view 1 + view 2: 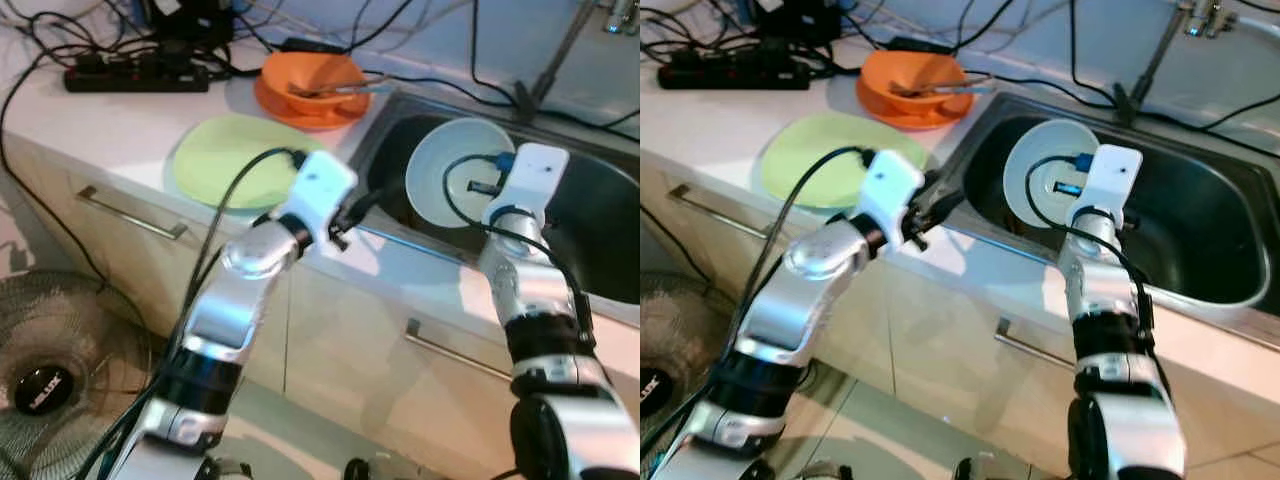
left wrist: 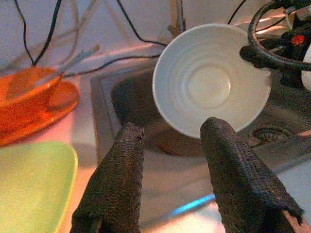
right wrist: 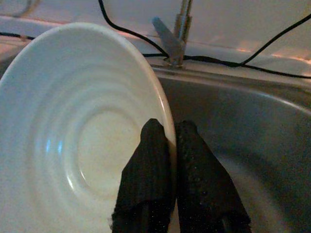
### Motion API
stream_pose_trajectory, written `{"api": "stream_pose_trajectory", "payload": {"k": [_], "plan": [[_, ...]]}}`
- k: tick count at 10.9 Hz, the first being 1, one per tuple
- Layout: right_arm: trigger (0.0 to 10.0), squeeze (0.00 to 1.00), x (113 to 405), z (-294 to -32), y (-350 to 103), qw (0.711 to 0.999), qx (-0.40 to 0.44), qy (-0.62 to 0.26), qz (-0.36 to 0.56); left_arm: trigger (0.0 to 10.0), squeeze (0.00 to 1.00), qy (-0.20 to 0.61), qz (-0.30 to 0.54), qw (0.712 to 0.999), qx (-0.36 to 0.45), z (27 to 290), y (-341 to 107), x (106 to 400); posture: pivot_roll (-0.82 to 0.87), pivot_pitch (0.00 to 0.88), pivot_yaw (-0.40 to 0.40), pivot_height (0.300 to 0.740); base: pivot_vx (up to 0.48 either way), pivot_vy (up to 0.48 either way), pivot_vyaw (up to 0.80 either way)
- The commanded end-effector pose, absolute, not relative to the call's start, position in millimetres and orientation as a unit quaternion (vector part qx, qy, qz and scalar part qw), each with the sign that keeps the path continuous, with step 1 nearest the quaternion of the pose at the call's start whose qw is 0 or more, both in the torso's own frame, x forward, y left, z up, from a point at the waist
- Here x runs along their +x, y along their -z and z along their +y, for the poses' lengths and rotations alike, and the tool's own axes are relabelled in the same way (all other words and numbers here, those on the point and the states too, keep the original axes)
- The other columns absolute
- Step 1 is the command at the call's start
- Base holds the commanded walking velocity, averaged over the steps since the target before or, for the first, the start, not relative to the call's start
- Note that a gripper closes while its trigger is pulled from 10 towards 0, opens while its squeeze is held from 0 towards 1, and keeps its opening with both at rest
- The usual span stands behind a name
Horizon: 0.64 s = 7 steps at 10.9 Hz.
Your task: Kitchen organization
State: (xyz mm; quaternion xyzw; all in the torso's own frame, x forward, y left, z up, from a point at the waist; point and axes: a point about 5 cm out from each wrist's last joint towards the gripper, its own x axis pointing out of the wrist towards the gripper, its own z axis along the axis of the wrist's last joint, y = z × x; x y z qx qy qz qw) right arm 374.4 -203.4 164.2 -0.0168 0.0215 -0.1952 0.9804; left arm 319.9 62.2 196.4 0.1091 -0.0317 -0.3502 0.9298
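- The left gripper [image 2: 167, 165] is seen with its two black fingers [image 2: 116, 184] held apart, and nothing is held between them.
- A white bowl [image 2: 209, 82] is seen tilted over the grey sink [image 2: 126, 97].
- An orange bowl [image 2: 22, 92] is set on an orange plate [image 2: 53, 104] beside the sink.
- A green plate [image 2: 31, 184] is laid near the orange plate.
- Black cables [image 2: 131, 24] are seen along the wall.
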Motion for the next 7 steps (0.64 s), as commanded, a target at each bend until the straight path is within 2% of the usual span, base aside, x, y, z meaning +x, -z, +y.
{"api": "stream_pose_trajectory", "payload": {"k": [1, 5, 7], "plan": [[10.0, 0.00, 380, -203, -175, 0.981, -0.040, 0.191, -0.005, 10.0, 0.00, 0.357, -0.026, 0.928, 0.101, 60, -199, 317, -0.01, 0.052, -0.086, 0.719, 0.000, 0.000, 0.00], [10.0, 0.00, 392, -179, -157, 0.991, -0.080, 0.099, 0.035, 10.0, 0.00, 0.367, 0.035, 0.927, 0.071, 59, -194, 305, 0.01, 0.056, -0.100, 0.719, 0.000, 0.000, 0.00], [10.0, 0.00, 393, -174, -151, 0.992, -0.080, 0.085, 0.048, 10.0, 0.00, 0.367, 0.043, 0.927, 0.066, 59, -195, 303, 0.01, 0.056, -0.105, 0.719, 0.000, 0.000, 0.00]]}}
